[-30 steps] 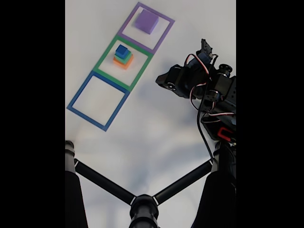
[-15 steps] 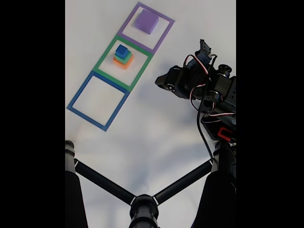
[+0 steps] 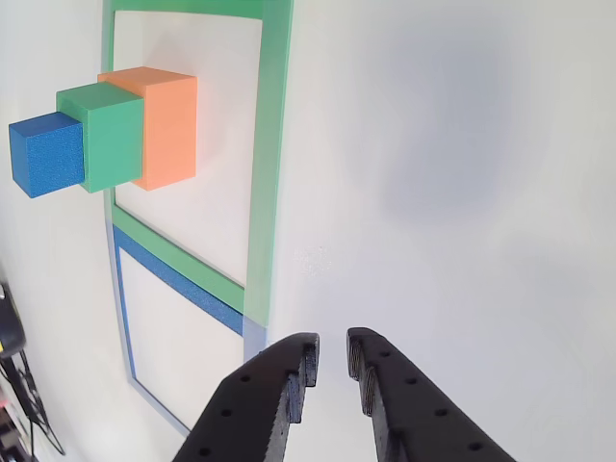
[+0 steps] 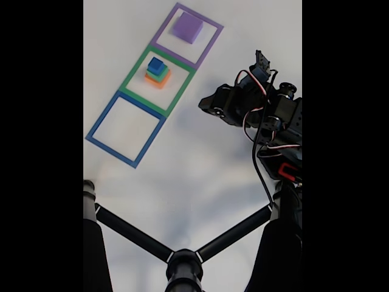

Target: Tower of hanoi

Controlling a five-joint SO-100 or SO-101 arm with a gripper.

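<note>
Fixed view, left to right. Blue outline (image 4: 124, 129) sits nearest the table's (image 4: 200, 176) left edge, nothing in it. Next along, green outline (image 4: 157, 80) holds a three-block stack: orange block (image 4: 156, 81) on the bottom, green block (image 4: 159, 73) on it, blue block (image 4: 156, 64) on top. Sizes step down going up, so the stack obeys the puzzle's rule. Purple outline (image 4: 187, 36), toward the table's far edge, holds the purple block (image 4: 188, 27) alone, roughly central in its square. As the largest piece it likely serves as the base for the final tower.

Arm stands at the right edge, well apart from all three squares, over bare table.

Other view: stack appears at upper left, blue block (image 3: 45, 154) nearest the camera, then green (image 3: 108, 133), then orange (image 3: 166, 125), all inside the green outline (image 3: 267, 164). Gripper (image 3: 329, 369) at bottom centre, fingers nearly together with a narrow gap, nothing between them.

Judgement: the blue block is the only free piece on the stack, so it probably goes first, into the vacant blue square. Room is ample: bare table lies between gripper and stack, and the top block stands clear on all sides.
</note>
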